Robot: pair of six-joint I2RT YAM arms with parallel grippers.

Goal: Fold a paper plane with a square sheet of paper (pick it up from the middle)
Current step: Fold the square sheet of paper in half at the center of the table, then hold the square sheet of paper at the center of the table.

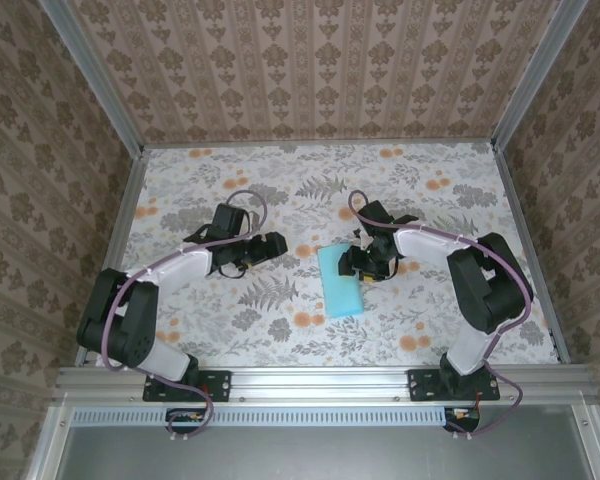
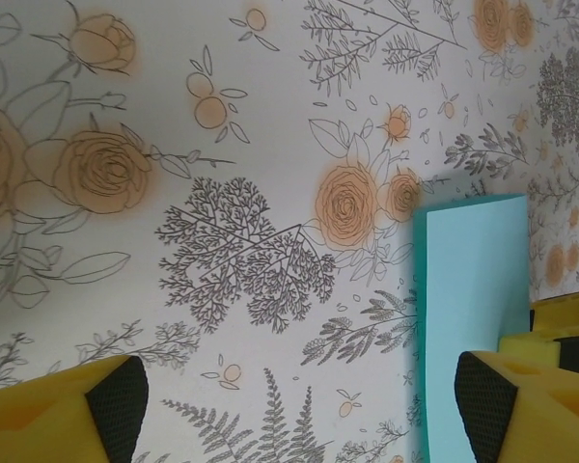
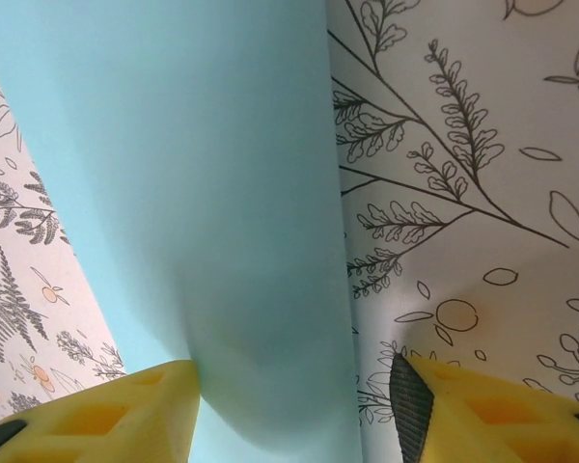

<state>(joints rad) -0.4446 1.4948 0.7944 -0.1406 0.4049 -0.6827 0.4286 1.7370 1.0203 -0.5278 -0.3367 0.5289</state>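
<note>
Light-teal thin paper sheet [image 1: 340, 283] lies mid-table on floral-print tabletop [image 1: 230, 190], enclosed by damask-papered walls [image 1: 310, 70]. Right gripper [image 3: 294, 374] straddles its edge, jaws parted, not clamping. Left gripper [image 2: 299, 371] hangs released, wide, over bare print.

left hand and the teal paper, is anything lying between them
Nothing is. In the top external view, only a bare stretch of floral table separates the left hand from the teal paper.
</note>
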